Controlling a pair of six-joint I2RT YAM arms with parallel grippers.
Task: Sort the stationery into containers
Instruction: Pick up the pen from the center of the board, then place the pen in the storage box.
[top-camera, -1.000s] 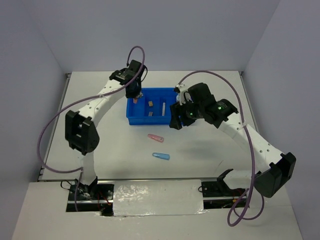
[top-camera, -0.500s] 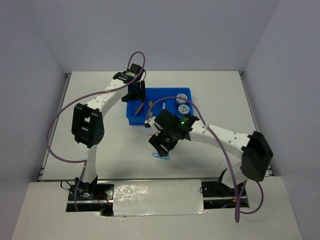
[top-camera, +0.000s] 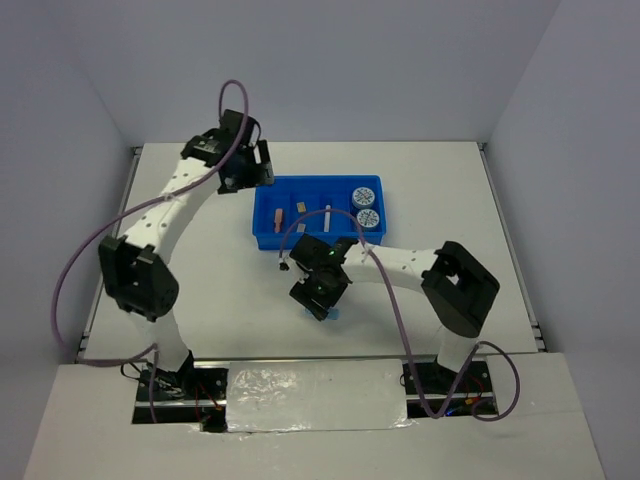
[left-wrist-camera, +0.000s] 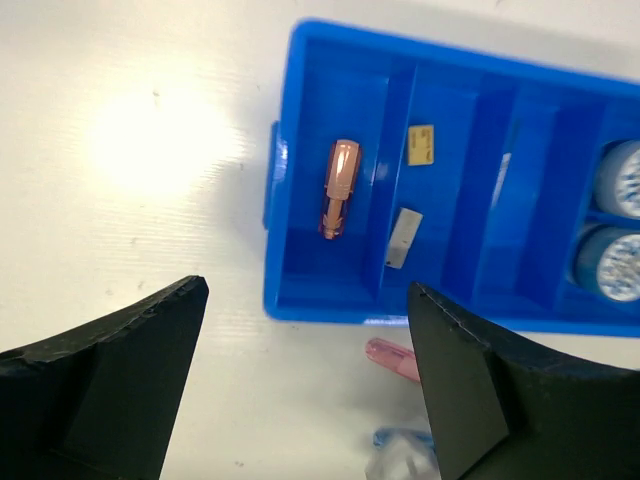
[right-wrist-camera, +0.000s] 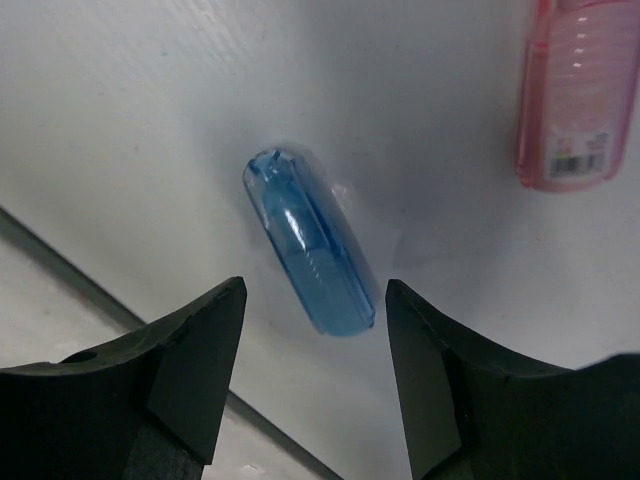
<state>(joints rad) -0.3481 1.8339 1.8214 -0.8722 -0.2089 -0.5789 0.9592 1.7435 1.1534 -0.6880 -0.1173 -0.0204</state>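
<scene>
Overhead, the right gripper (top-camera: 320, 300) has swung from the tray (top-camera: 300, 243) down to the table (top-camera: 200, 280) before it, while the left gripper (top-camera: 262, 176) has backed off the tray's left end. Left wrist: jaws open and empty; the orange capsule (left-wrist-camera: 340, 186) lies in the leftmost compartment. Right wrist: open jaws straddle the blue capsule (right-wrist-camera: 310, 245) on the table, so grasping it likely comes next.

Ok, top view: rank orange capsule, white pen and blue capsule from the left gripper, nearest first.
1. orange capsule: leftmost compartment of the tray, beside the left gripper.
2. white pen: third compartment.
3. blue capsule: on the table, near side.
</scene>
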